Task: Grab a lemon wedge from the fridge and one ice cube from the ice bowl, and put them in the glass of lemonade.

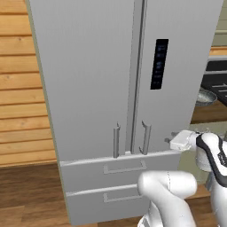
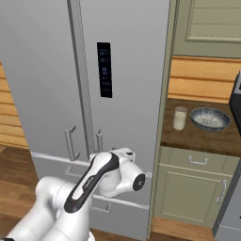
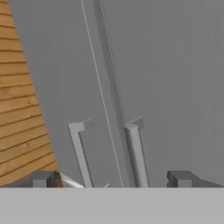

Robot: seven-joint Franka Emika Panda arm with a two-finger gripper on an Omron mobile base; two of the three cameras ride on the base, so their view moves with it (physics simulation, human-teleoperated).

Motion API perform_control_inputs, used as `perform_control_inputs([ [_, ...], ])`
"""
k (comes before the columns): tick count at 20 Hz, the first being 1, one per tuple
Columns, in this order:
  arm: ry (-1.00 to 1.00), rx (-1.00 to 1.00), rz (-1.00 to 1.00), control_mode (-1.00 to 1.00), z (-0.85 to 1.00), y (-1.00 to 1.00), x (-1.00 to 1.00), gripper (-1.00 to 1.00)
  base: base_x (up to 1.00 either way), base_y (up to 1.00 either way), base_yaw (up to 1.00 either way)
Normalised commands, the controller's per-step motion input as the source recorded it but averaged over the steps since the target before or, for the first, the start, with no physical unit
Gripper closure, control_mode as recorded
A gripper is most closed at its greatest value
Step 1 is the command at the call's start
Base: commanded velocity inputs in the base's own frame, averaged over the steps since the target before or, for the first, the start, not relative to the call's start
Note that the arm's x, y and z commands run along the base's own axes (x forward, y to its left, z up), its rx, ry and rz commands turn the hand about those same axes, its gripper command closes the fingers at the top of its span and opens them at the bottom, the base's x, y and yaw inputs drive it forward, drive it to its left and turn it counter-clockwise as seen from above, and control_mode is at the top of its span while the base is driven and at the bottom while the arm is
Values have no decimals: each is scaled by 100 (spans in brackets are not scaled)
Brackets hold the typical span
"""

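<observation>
The tall grey fridge (image 1: 111, 80) stands in front of me with both doors shut, so the lemon wedge is hidden. In the hand view my gripper (image 3: 111, 179) is open wide and empty, facing the two vertical bar handles, the left handle (image 3: 81, 153) and the right handle (image 3: 136, 153), a short way off. My white hand (image 1: 181, 140) hovers at handle height, just right of the right door's handle (image 1: 145, 137). On the wooden counter right of the fridge stand the glass of lemonade (image 2: 180, 117) and, beside it, the ice bowl (image 2: 210, 118).
Two drawers (image 1: 124, 168) sit below the fridge doors. A wood-plank wall (image 1: 20, 88) is left of the fridge. Beige cabinets (image 2: 193, 188) lie under the counter (image 2: 197, 139), another hangs above (image 2: 212, 23), and a dark appliance (image 2: 235, 101) borders the counter's right end.
</observation>
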Motion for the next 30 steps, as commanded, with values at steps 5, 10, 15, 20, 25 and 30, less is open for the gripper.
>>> perform_control_inputs([
  [5,-4,-9,-3,-100,-7,55,24,-100,0,0,0],
  [10,6,-3,-12,-100,-2,28,20,-100,0,0,0],
  [15,6,0,-13,-100,-28,16,24,-100,0,0,0],
  [20,2,0,-9,-100,-45,23,33,-100,0,0,0],
  [25,3,0,-9,-100,-17,47,14,-100,0,0,0],
  [30,0,0,-1,-100,-7,40,0,-100,0,0,0],
])
